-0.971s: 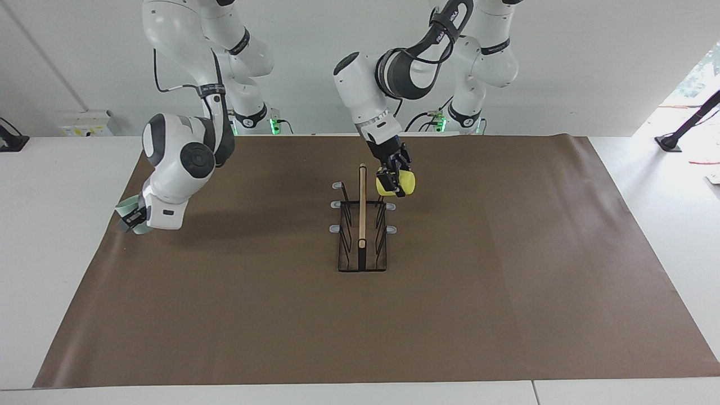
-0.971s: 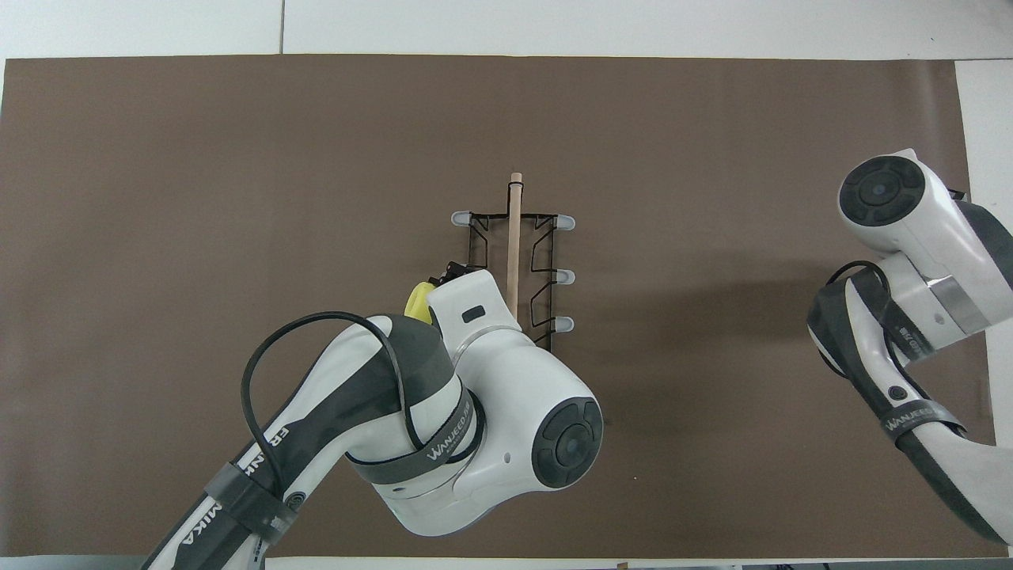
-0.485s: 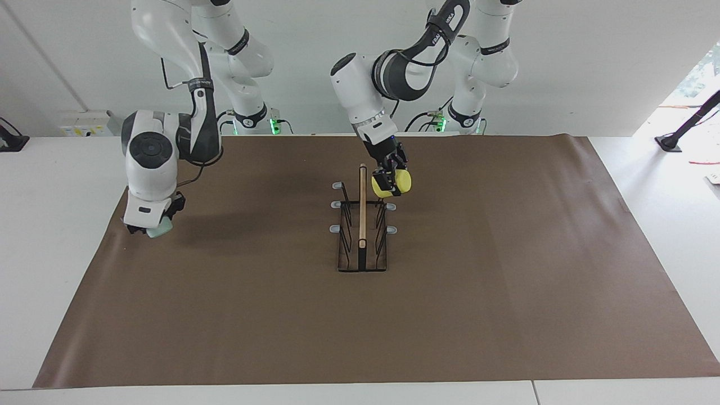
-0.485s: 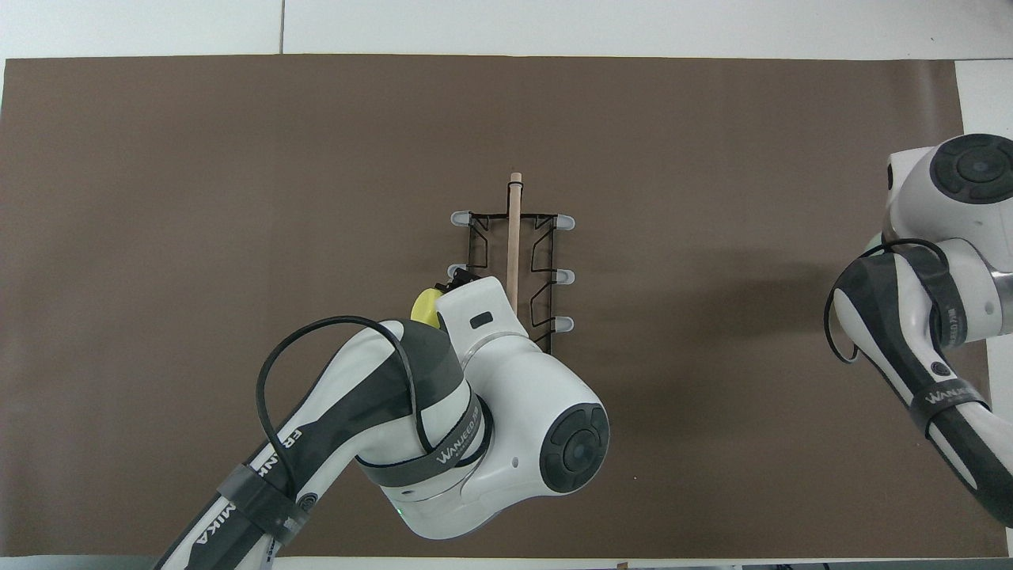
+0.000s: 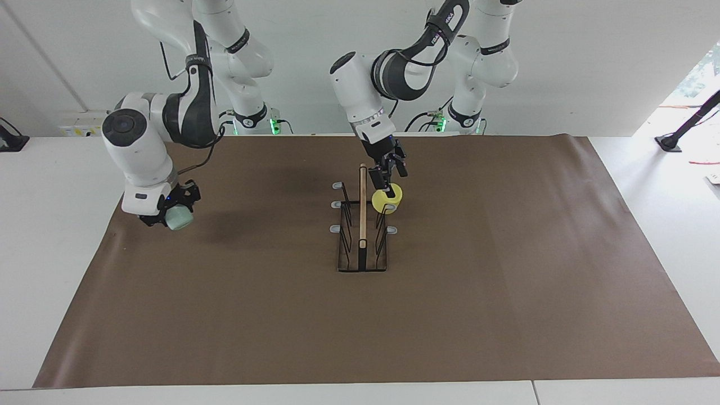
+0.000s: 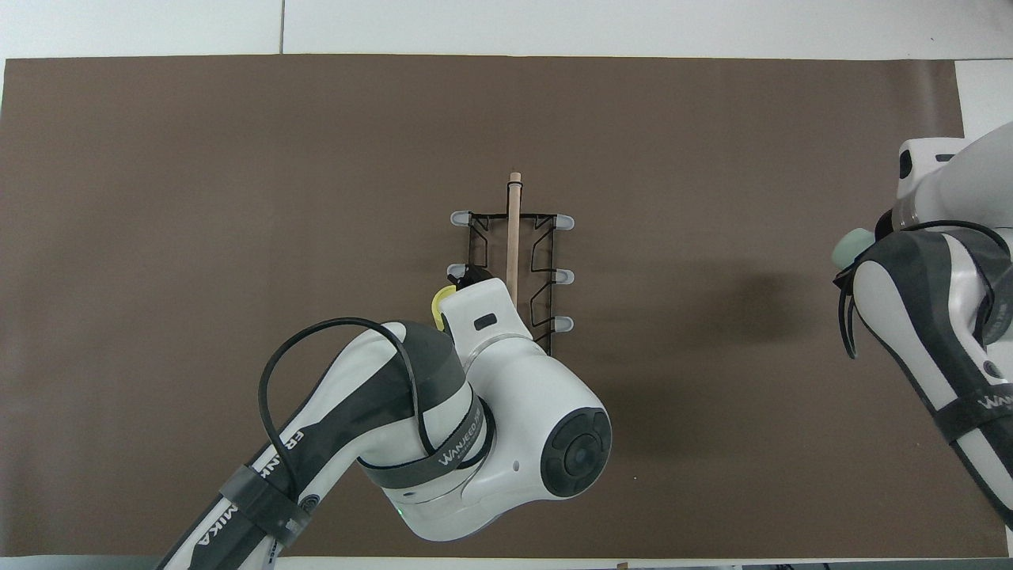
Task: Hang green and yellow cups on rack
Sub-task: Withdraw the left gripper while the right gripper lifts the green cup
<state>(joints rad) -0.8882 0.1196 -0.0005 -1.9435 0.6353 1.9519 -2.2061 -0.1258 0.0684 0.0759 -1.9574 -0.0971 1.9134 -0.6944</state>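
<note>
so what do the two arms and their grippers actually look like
Both arms are glossy white with rounded joints, dark grey bands and black joint caps. Black cables loop along each, held by lettered straps. The left gripper and right gripper are small, black and two-fingered.

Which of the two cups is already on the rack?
The yellow cup: it sits over a prong of the rack, just under the left claw, which is open. The green cup hangs in the right claw, over the mat.
</note>
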